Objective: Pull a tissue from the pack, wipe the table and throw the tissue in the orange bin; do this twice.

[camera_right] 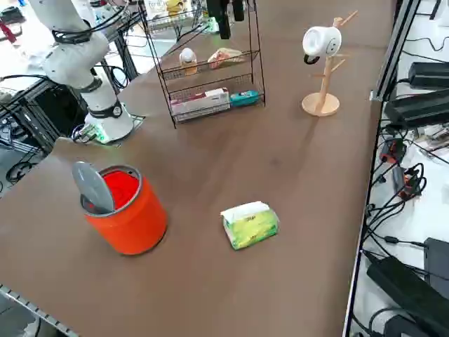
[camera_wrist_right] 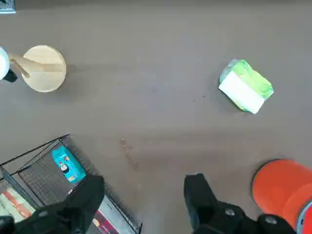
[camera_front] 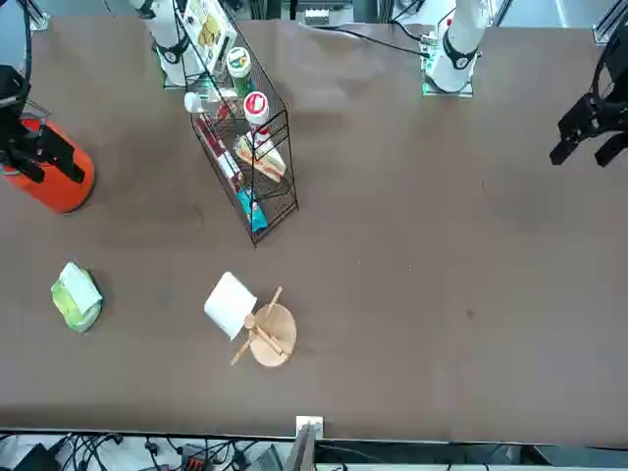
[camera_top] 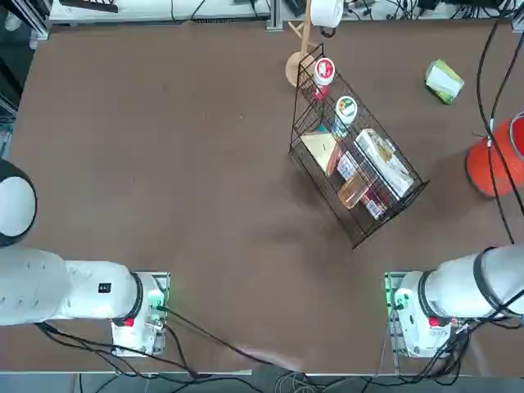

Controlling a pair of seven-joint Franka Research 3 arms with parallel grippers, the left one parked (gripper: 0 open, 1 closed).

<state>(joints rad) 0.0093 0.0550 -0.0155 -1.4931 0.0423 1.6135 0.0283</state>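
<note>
Right gripper hangs open, empty, high above table; pack at 1 o'clock untouched; both wipes remain.

You find no legible text: print on the basket's packets and the red-lidded cup stays too small to read.

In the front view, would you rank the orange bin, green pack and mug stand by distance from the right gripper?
1. Orange bin, right by the right gripper.
2. Green pack, nearer the camera.
3. Mug stand, toward the picture's middle.
</note>
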